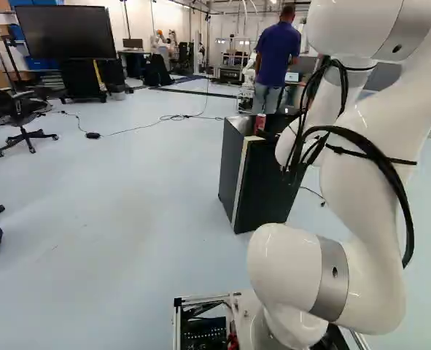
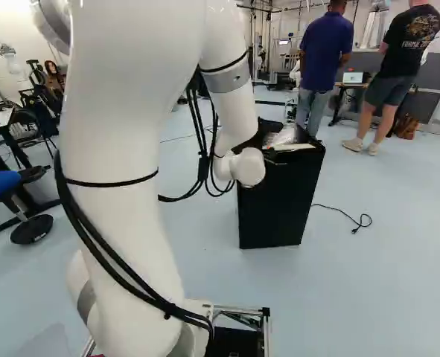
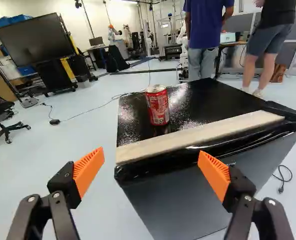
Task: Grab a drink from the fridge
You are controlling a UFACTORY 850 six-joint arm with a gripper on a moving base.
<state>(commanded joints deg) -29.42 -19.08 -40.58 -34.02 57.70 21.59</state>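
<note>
Red can upright on the fridge; probably slick, thin-walled, firmer if full. Best hold: mid-body, light squeeze. Tool: fingers wide apart.

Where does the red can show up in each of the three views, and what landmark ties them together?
Left base view: right of the middle, in the upper half, the red can stands on top of the black fridge.
Right base view: not visible.
Wrist view: ahead of the open claw, on the fridge top, just beyond the pale strip.
Shared landmark: the black fridge, seen in all three.
</note>
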